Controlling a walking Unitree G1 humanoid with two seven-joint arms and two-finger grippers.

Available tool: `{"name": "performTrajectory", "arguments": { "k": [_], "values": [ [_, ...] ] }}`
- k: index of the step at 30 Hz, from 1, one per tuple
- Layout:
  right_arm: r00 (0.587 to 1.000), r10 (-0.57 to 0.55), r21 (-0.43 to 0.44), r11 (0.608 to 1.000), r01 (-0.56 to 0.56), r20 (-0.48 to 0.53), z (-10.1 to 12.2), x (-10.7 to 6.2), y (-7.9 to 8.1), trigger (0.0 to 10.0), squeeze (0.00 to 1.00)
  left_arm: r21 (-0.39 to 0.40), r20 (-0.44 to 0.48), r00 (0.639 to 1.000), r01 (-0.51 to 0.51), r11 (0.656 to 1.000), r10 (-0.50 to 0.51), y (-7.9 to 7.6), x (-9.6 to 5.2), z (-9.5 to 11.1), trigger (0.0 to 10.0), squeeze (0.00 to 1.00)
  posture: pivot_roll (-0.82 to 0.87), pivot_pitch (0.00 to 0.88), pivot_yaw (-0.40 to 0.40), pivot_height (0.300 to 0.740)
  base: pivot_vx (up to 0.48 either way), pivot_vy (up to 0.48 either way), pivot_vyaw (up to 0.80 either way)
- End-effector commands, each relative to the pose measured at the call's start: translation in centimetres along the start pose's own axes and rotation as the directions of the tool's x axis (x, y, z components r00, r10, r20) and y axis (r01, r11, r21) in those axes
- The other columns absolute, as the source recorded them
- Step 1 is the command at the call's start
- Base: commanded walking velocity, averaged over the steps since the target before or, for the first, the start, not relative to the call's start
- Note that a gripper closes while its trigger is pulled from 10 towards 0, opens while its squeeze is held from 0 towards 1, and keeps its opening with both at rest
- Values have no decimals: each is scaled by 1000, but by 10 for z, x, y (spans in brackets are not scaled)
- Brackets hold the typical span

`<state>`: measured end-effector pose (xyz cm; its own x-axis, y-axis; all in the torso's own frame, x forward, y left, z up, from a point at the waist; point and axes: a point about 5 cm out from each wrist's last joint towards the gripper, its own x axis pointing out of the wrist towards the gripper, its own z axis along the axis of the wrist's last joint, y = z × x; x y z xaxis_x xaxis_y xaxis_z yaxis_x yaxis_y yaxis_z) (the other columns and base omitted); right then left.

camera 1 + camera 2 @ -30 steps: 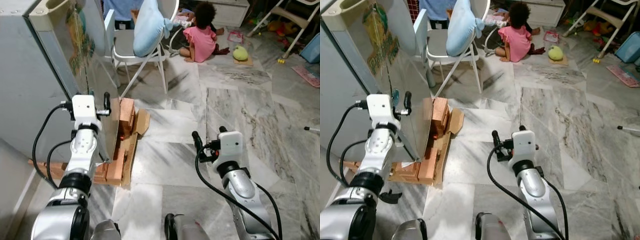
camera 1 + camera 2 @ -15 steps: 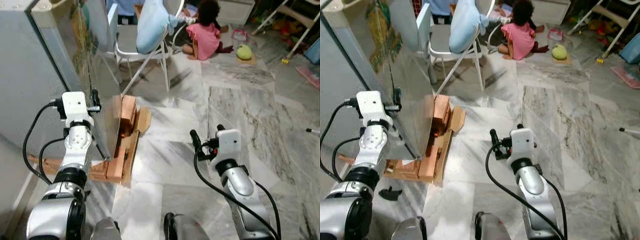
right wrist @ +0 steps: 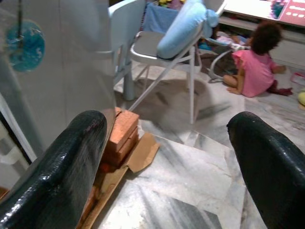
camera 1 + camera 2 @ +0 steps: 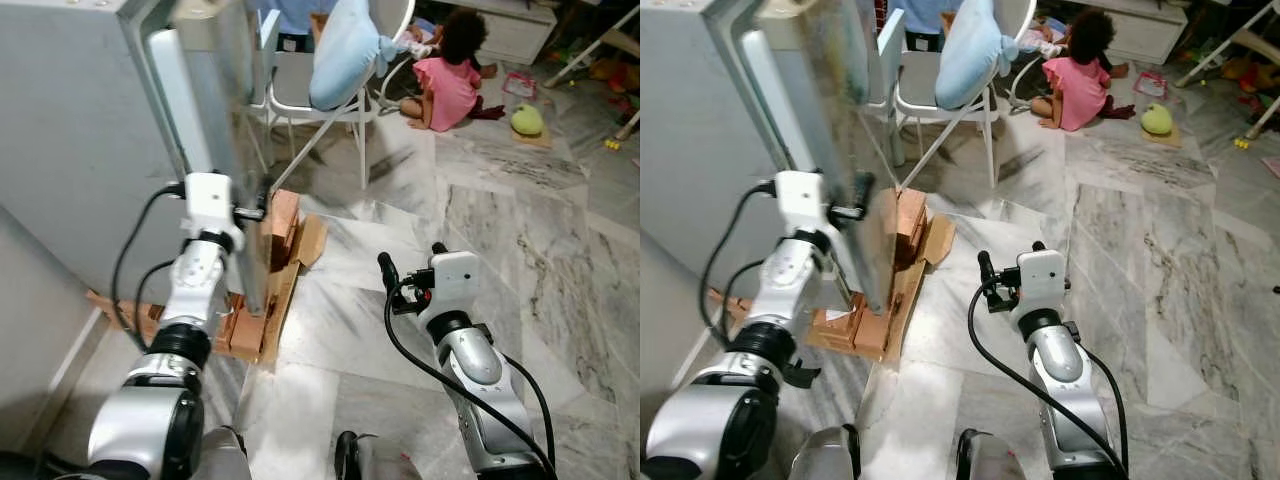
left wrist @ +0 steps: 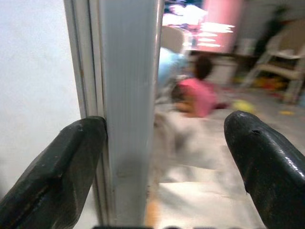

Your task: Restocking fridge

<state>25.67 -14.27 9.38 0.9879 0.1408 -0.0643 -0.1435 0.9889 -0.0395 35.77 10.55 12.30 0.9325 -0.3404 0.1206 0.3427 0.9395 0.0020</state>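
I have the left gripper (image 5: 162, 157) raised against the free edge of the tall grey fridge door (image 4: 215, 120). Through the left wrist camera its two black fingers (image 5: 57, 167) stand wide apart, one pad pressed on the inner side of the door edge (image 5: 126, 109), the other well out in open air, so the door sits between the fingers but is not clamped. The door stands ajar, swung out from the grey fridge body (image 4: 80, 150), which rests on a stack of red-brown bricks and flattened cardboard (image 4: 275, 260) on the marble floor (image 4: 520, 230).

The right gripper (image 3: 167, 157) is held out well above the floor, to the right of the bricks. Its fingers (image 3: 57, 171) are spread wide and hold nothing.

Beyond the door stands a white folding chair (image 4: 310, 85) with a pale blue cushion (image 4: 345, 50) draped on its back. Farther off a child in a pink top (image 4: 450, 75) sits on the floor near a yellow-green toy (image 4: 526, 120).
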Motion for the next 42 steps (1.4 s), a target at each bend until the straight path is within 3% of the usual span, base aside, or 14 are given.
{"name": "performTrajectory", "arguments": {
  "k": [1, 3, 6, 16, 27, 32, 42],
  "values": [
    [999, -39, 2, 999, 39, -12, -4, -1, -7, 10000, 0, 30, 134, 969, 207, 978, -209, -41, 17, 36, 10000, 0, -54, 86, -41, 740, 0, 0, 0],
    [998, -56, 10, 998, 56, -9, -5, -1, -7, 10000, 0, 10, 174, 929, 330, 944, -326, -73, 15, 43, 10000, 0, -48, 81, -37, 740, 0, 0, 0],
    [998, -59, 12, 998, 59, -3, -5, 2, -4, 10000, 0, 21, 159, 927, 340, 940, -339, -80, 11, 36, 10000, 0, -39, 77, -38, 740, 0, 0, 0],
    [998, -59, 15, 998, 59, 11, -4, 10, -3, 10000, 0, 16, 59, 962, 264, 964, -265, -41, -12, 11, 10000, 0, -19, 59, -45, 740, 195, -136, -530],
    [998, -54, 15, 998, 54, 25, -5, 12, -1, 10000, 0, 36, 21, 962, 270, 962, -271, -44, -17, 2, 10000, 0, -26, 38, -43, 740, 427, -22, -218],
    [997, -62, 10, 998, 61, 35, -4, 15, -2, 10000, 0, 75, -15, 991, 132, 988, -131, -28, -17, -5, 10000, 0, -28, 26, -38, 740, 477, 0, 0],
    [997, -57, 13, 998, 56, 45, -3, 19, 2, 10000, 0, 95, -39, 996, 87, 992, -84, -22, -12, -7, 10000, 0, -24, 18, -34, 740, 480, 0, 0]
  ]
}}
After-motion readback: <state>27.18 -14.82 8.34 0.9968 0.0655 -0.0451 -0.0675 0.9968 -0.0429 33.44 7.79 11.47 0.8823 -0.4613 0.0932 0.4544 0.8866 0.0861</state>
